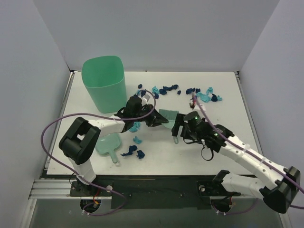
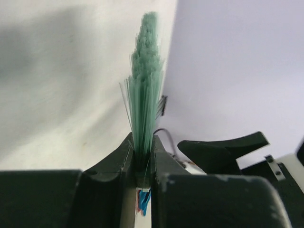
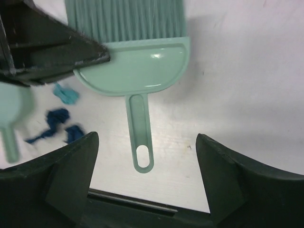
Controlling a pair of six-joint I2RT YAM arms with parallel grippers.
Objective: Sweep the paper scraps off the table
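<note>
The mint-green brush (image 1: 167, 114) is held by the side of its head in my left gripper (image 1: 153, 117), which is shut on it (image 2: 143, 142). In the right wrist view the brush head (image 3: 133, 66) and its handle (image 3: 140, 133) point toward my right gripper (image 3: 145, 156), which is open; the handle's end lies between the fingers (image 3: 71, 166) without touching them. My right gripper (image 1: 179, 125) sits just right of the brush. Paper scraps, navy and turquoise, lie in a row at the back (image 1: 164, 90) (image 1: 205, 95) and near the front (image 1: 135, 152) (image 3: 57, 121) on the white table (image 1: 223, 118).
A tall mint-green bin (image 1: 104, 83) stands at the back left. A mint-green dustpan (image 1: 107, 145) lies at the front left, its handle toward the near edge; it shows at the left edge of the right wrist view (image 3: 8, 118). Purple cables loop off both arms.
</note>
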